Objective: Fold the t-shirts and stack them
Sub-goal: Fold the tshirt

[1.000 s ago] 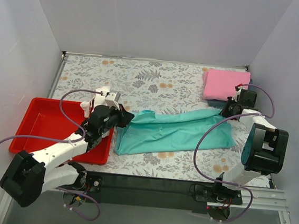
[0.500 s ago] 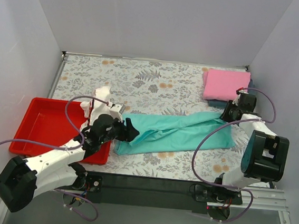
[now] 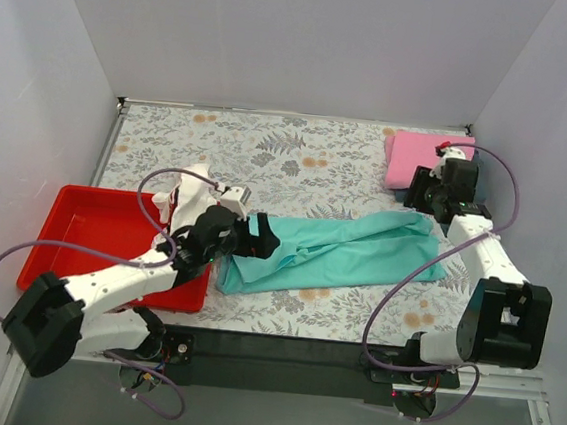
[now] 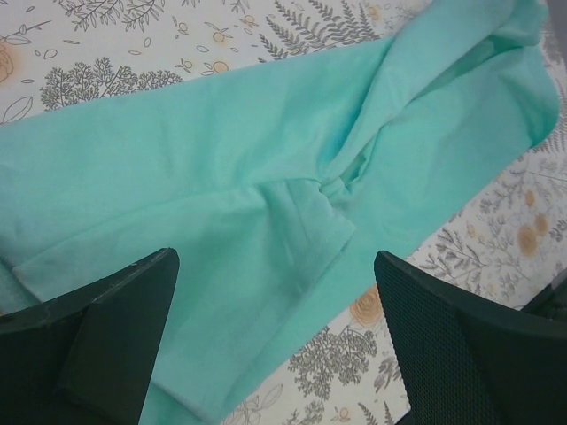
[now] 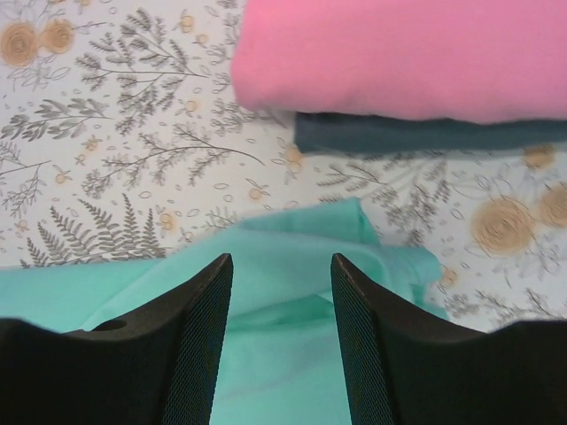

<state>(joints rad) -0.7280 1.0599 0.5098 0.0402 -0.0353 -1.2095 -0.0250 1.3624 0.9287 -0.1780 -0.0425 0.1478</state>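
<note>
A teal t-shirt lies in a long, loosely folded strip across the middle of the table, rumpled at its right end. My left gripper hovers open over its left part, fingers wide apart with nothing between them. My right gripper is open above the strip's right end, holding nothing. Just beyond it, a folded pink t-shirt rests on a folded dark blue-grey one at the back right.
A red tray sits at the left, under my left arm. White walls close in the floral table on three sides, and the right wall runs close to the pink stack.
Both grippers have opened and let go of the teal shirt, which now lies flatter. The left gripper moved right over it. The right gripper moved back toward the pink stack.
</note>
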